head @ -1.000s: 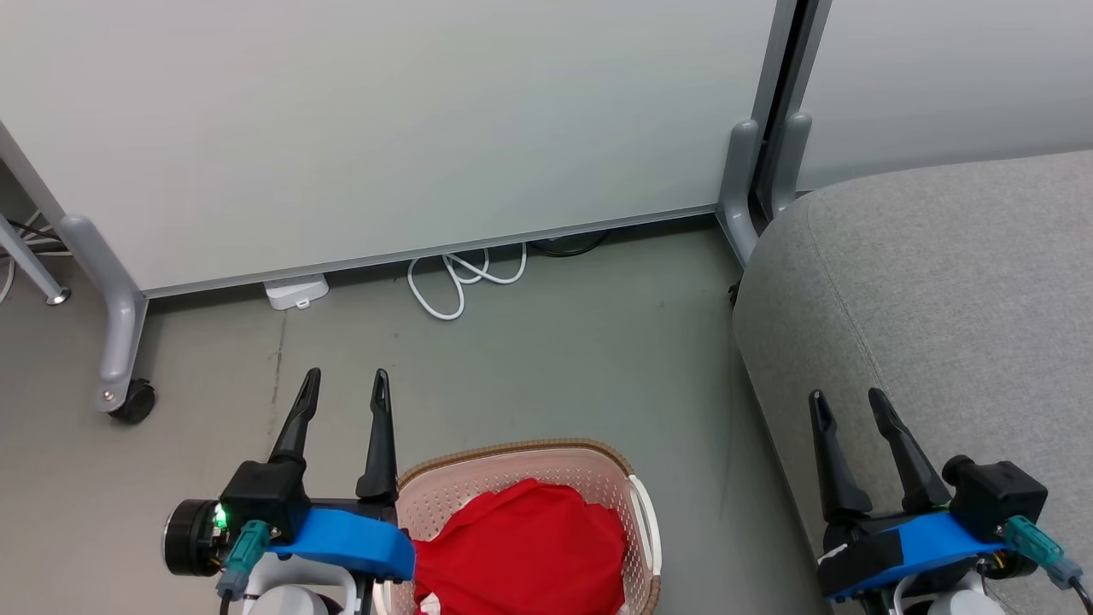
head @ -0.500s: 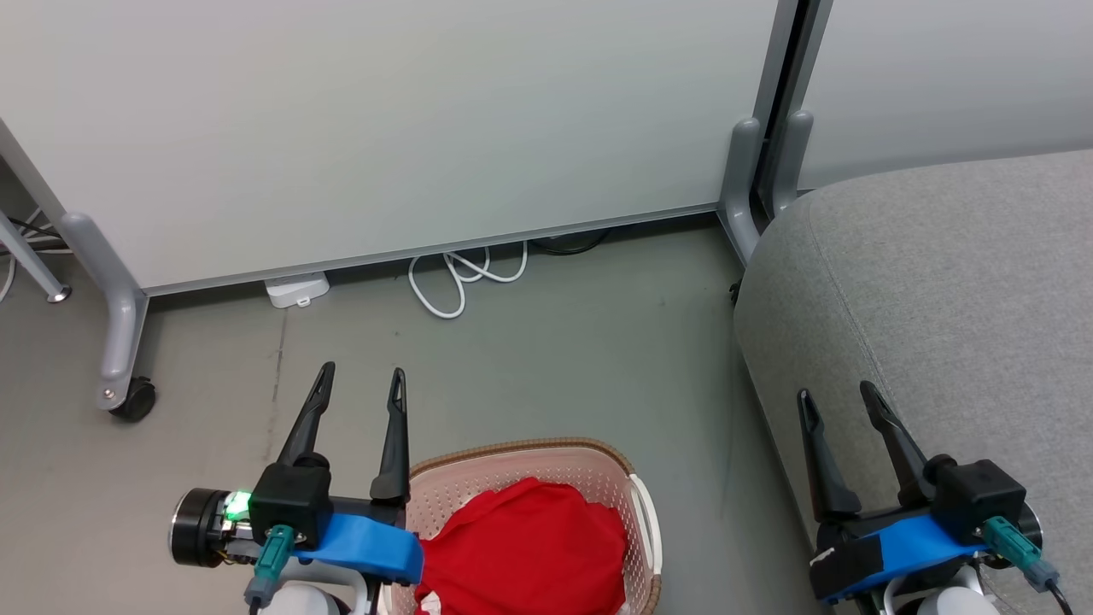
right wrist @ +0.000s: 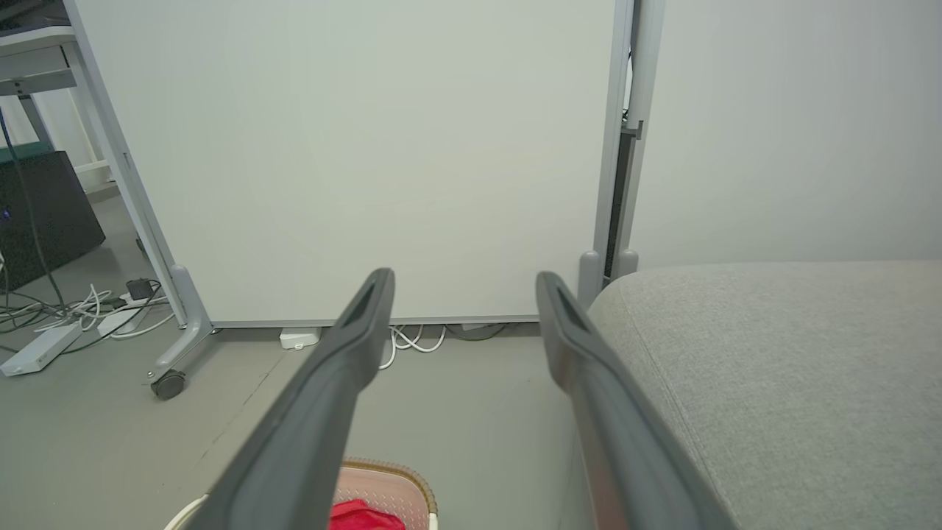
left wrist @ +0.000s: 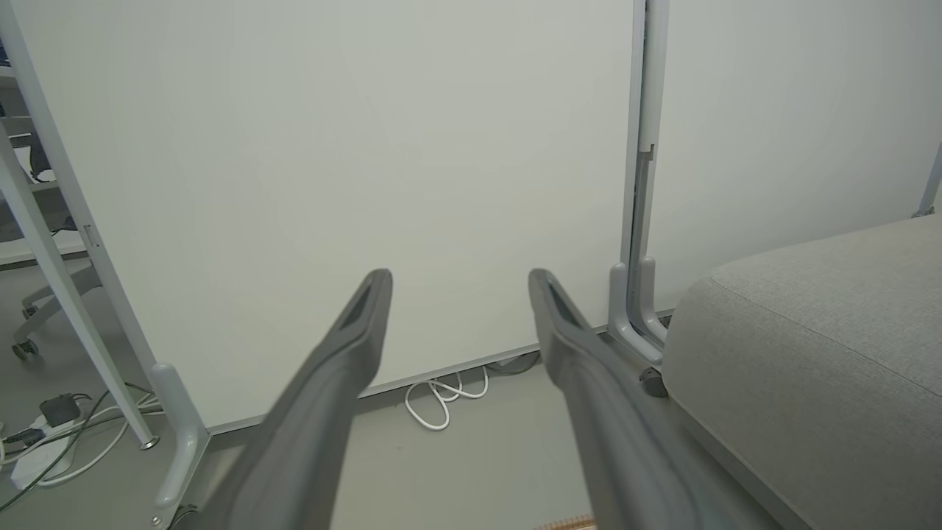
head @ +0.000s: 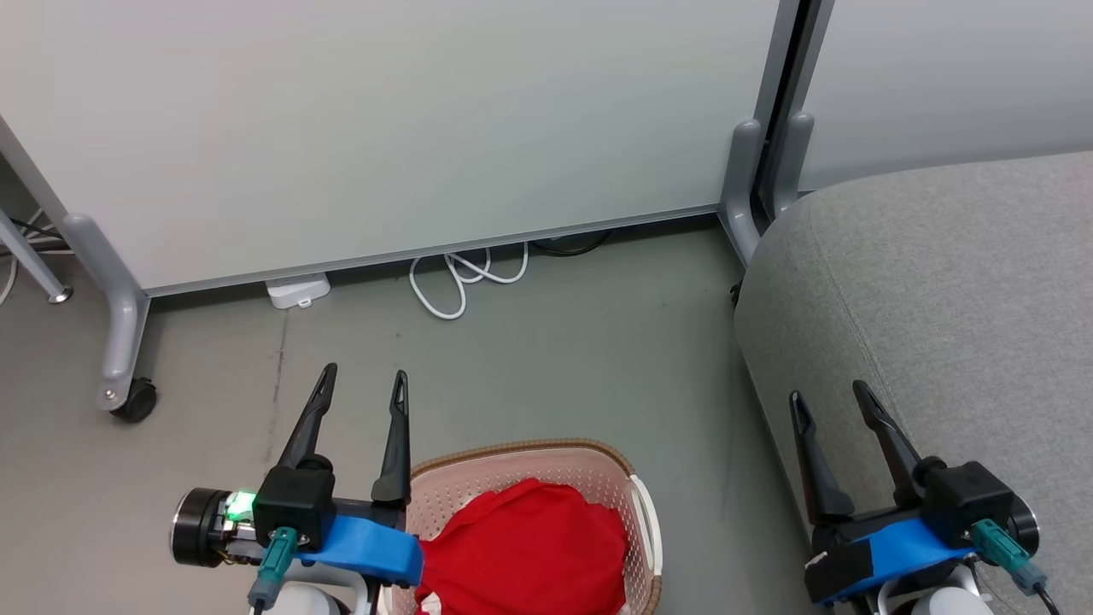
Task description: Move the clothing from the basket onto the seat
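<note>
While in basket (head: pixel 512 448), clothing (head: pixel 529 547) axis unclear

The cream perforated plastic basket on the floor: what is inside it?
A crumpled bright red fabric garment lies inside the basket. Whatever is beneath it, and the basket's floor, are covered.

Basket (head: pixel 512 447) and clothing (head: pixel 529 547) cut off at the bottom edge
From the head, the basket's left side is hidden behind the left gripper's (head: pixel 365 373) blue mount, and the clothing reads as one red heap, so the number of garments cannot be told. The seat (head: pixel 939 299) is cropped at right and below. In both wrist views the fingers (left wrist: pixel 309 442) blur near the lens. From the right wrist, the bottom edge cuts the basket just past its far rim.
</note>
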Robot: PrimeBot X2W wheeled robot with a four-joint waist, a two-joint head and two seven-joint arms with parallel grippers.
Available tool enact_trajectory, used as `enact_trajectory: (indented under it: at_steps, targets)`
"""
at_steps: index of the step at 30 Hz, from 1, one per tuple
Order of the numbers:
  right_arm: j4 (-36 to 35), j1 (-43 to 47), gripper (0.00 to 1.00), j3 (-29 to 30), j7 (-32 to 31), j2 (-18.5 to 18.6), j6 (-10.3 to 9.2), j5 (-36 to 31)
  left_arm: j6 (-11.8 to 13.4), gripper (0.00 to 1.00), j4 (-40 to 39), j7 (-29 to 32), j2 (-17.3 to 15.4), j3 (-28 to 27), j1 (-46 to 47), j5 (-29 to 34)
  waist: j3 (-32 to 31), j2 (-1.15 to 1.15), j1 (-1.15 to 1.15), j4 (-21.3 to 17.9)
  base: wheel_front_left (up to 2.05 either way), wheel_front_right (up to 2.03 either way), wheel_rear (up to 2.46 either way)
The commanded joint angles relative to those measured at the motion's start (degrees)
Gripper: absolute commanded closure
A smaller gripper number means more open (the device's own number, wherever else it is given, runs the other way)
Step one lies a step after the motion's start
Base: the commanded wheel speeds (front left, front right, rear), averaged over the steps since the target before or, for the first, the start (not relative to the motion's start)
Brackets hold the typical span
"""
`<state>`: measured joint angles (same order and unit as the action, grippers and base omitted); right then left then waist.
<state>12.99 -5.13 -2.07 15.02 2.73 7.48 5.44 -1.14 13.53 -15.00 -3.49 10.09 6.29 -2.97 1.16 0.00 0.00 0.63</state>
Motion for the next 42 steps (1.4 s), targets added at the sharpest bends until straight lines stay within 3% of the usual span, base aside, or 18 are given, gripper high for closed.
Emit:
enact_trajectory:
  at_steps: [1,17,27,42]
  targets:
    - [0.07,-0.68,0.0,-0.05,0.24,0.27,0.02,-0.02,-0.34,0.0,0.2,-0.28,-0.01,-0.23,0.44,-0.27,-0.01,0.0,0.0,-0.03,0.0,0.0,0.0]
    - [-0.17,-0.57,0.0,-0.19,0.23,0.27,0.02,0.11,-1.34,0.0,1.51,-0.28,0.47,-0.92,0.81,-0.38,0.19,0.0,0.0,-0.03,0.0,0.0,0.0]
    - [-1.28,-2.7,0.0,-0.95,0.22,0.25,0.02,0.33,-3.99,0.0,6.45,-0.23,-0.16,0.5,6.57,0.62,3.43,0.0,0.0,-2.37,0.0,0.0,0.0]
    - [-4.83,-14.73,0.0,-3.1,0.21,0.22,0.02,1.75,-6.3,0.0,23.69,-0.23,-5.2,9.2,24.46,4.04,19.82,0.0,0.0,-11.18,0.0,0.0,0.0]
